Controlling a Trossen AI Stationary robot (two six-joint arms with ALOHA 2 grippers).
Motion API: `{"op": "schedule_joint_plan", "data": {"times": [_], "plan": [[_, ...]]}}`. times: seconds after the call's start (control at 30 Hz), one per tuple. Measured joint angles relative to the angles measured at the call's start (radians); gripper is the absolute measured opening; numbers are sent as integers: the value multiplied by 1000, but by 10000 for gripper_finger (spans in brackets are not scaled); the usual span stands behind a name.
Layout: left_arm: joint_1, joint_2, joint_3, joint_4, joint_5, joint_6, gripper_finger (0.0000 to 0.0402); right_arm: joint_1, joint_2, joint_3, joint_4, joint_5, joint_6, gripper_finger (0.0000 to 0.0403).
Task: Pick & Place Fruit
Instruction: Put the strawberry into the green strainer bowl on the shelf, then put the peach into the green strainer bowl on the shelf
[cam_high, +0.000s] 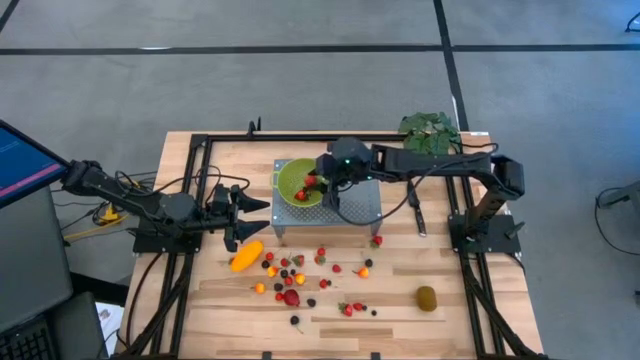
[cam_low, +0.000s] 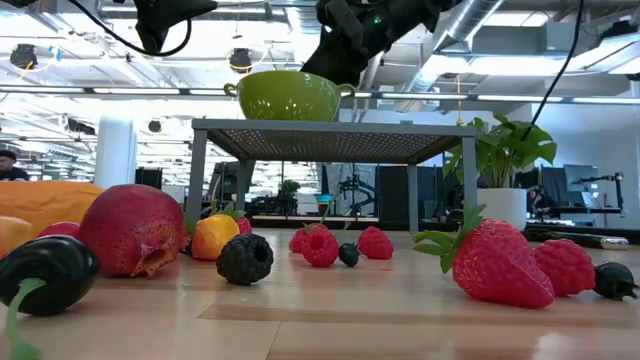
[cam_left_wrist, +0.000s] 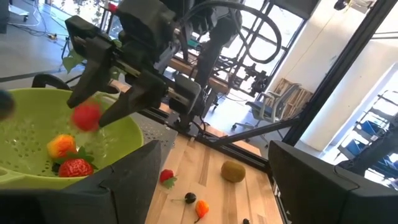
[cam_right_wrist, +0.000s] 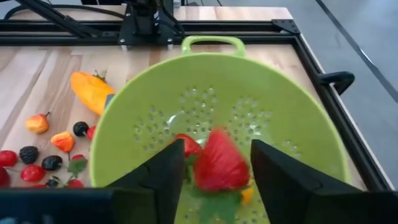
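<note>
The right gripper (cam_right_wrist: 214, 165) hangs over the green colander (cam_right_wrist: 298, 118), jaws parted; the strawberry (cam_right_wrist: 219, 163) seems released. Lift straight up.

Leafy potted plant (cam_high: 430, 131) and black-handled knife (cam_high: 415, 212) on wooden table (cam_high: 500, 305)

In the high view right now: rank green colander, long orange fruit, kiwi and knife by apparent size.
1. green colander
2. long orange fruit
3/4. kiwi and knife: knife longer but much thinner, too close to rank.
</note>
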Motion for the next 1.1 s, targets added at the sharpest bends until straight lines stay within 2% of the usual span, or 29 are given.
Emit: {"op": "schedule_joint_plan", "data": {"times": [0.27, 0.57, 0.73, 0.93, 1.1], "plan": [[0, 0, 0, 6, 0, 0, 291, -13, 0, 0, 0, 0, 7, 236], [0, 0, 0, 7, 0, 0, 291, -1, -11, 62, -65, 0, 11, 242], [0, 0, 0, 12, 0, 0, 291, 32, -27, 159, -199, 0, 8, 231], [0, 0, 0, 17, 0, 0, 291, 97, -39, 275, -460, 11, 10, 210], [0, 0, 0, 22, 0, 0, 291, 157, -56, 313, -659, 14, 75, 187]]}}
